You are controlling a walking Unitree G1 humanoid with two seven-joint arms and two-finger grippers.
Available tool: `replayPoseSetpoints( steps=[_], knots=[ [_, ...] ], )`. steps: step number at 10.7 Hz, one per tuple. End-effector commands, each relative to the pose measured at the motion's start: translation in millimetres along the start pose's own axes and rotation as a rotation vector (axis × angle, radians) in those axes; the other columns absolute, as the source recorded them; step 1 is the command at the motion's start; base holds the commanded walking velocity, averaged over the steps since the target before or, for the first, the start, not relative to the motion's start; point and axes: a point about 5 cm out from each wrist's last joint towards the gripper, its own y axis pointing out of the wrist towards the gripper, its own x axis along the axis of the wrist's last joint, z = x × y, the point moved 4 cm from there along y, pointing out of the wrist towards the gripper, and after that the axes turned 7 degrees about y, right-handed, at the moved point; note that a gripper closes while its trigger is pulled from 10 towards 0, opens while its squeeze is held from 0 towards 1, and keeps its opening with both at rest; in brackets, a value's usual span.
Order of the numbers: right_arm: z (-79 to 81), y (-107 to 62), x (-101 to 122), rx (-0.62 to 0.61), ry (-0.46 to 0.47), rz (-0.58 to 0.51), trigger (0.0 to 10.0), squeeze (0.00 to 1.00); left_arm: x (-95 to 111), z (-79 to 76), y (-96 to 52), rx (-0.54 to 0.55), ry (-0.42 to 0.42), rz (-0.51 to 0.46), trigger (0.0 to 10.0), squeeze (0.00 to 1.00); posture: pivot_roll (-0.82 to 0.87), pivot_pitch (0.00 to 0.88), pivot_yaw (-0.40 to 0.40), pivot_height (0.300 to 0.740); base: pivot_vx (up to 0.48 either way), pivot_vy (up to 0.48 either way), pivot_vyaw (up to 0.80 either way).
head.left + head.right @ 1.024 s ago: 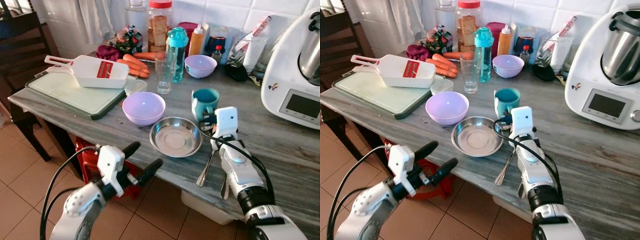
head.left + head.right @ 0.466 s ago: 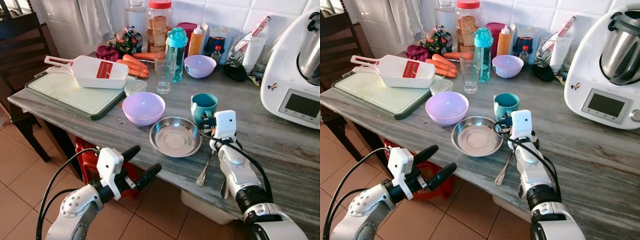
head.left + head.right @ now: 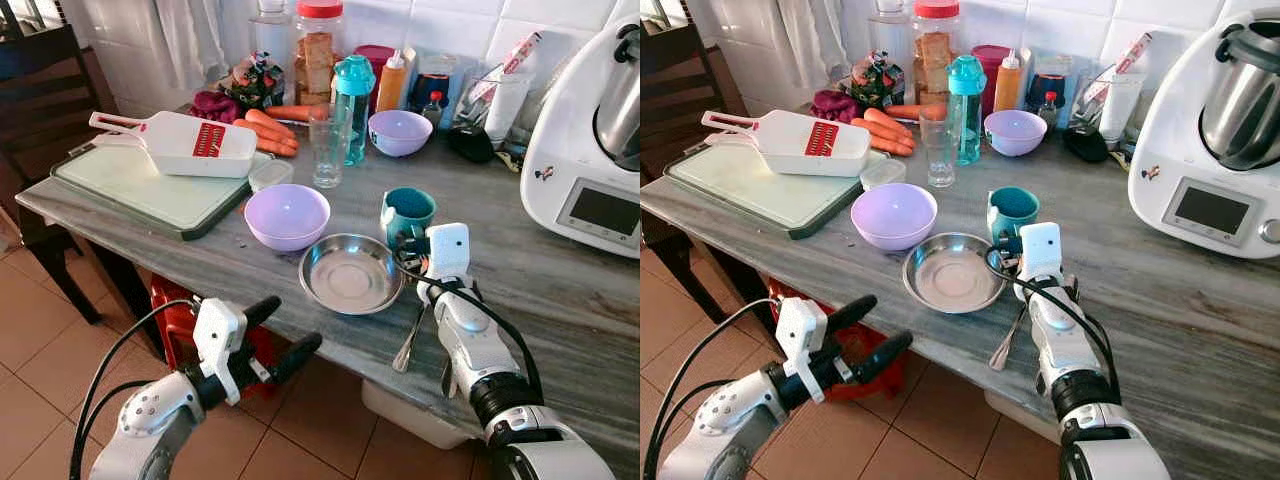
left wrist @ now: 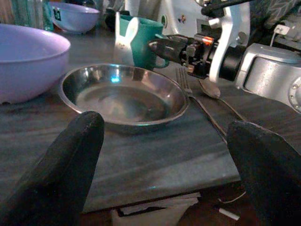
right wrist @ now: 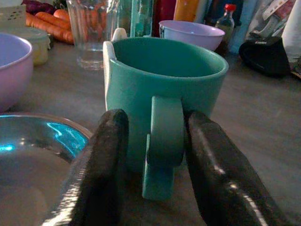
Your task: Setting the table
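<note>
Left gripper (image 3: pixel 283 329) hangs below the counter edge, its 2 fingers spread, nothing between them. Right gripper (image 5: pixel 153 155) hovers just above the counter (image 3: pixel 560 300) with fingers flanking the teal mug's (image 3: pixel 408 212) handle, not clamped. Mug stands upright just beside the steel plate (image 3: pixel 352 273), spoon (image 3: pixel 411 340) near it, lilac bowl (image 3: pixel 287 215) further back.

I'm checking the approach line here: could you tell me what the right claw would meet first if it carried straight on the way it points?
Most likely the teal mug: its handle already stands between the right claw's open fingers, so the mug's wall comes next.
</note>
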Motion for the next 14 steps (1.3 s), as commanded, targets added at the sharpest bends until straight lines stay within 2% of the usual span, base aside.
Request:
replayPoseSetpoints(
  steps=[1,3,5,8,9,10,11,12,13,14],
  knots=[
    [-5.8,0.7,6,-0.028,-0.003,-0.028,10.0,1.00,2,-2.5,0.5,-0.018,0.017,-0.002,10.0,0.00,0.17,0.000,-0.028,0.740,0.000,0.000,0.00],
    [-8.7,0.6,15,-0.043,-0.019,-0.070,10.0,1.00,-1,-3.5,0.6,-0.027,0.014,0.004,10.0,0.00,0.17,0.000,-0.027,0.740,0.000,0.000,0.00],
    [-5.0,-0.5,26,-0.039,-0.013,-0.125,10.0,1.00,-4,-4.6,1.6,-0.036,0.008,0.006,10.0,0.00,0.16,0.000,-0.029,0.740,0.000,0.000,0.00],
    [0.9,-3.8,43,-0.036,-0.057,-0.196,10.0,1.00,-6,-2.7,2.7,-0.029,0.008,0.001,10.0,0.00,0.16,0.000,-0.033,0.740,0.000,0.000,0.00],
    [10.9,-9.8,46,0.007,-0.119,-0.227,10.0,1.00,-6,-0.2,2.8,-0.009,0.011,-0.005,10.0,0.00,0.17,0.000,-0.031,0.740,0.000,0.000,0.00],
    [12.8,-15.0,44,0.005,-0.121,-0.235,10.0,1.00,-5,2.2,3.9,0.017,0.014,-0.019,10.0,0.00,0.17,0.000,-0.035,0.740,0.000,0.000,0.00],
    [12.9,-21.3,45,-0.007,-0.162,-0.253,10.0,1.00,-5,5.9,4.5,0.059,0.018,-0.026,10.0,0.00,0.17,0.000,-0.036,0.740,0.000,0.000,0.00],
    [20.4,-25.7,41,0.010,-0.170,-0.246,10.0,1.00,-5,11.6,5.6,0.112,0.020,-0.035,10.0,0.00,0.16,0.000,-0.038,0.740,0.000,0.000,0.00],
    [24.8,-27.1,41,0.019,-0.181,-0.248,10.0,0.36,-4,14.7,6.8,0.129,0.032,-0.044,10.0,0.00,0.16,0.000,-0.039,0.740,0.000,0.000,0.00],
    [29.4,-30.1,43,0.020,-0.179,-0.258,10.0,0.00,2,28.0,7.6,0.204,0.054,-0.063,10.0,0.00,0.16,0.000,-0.041,0.740,0.000,0.000,0.00]
  ],
)
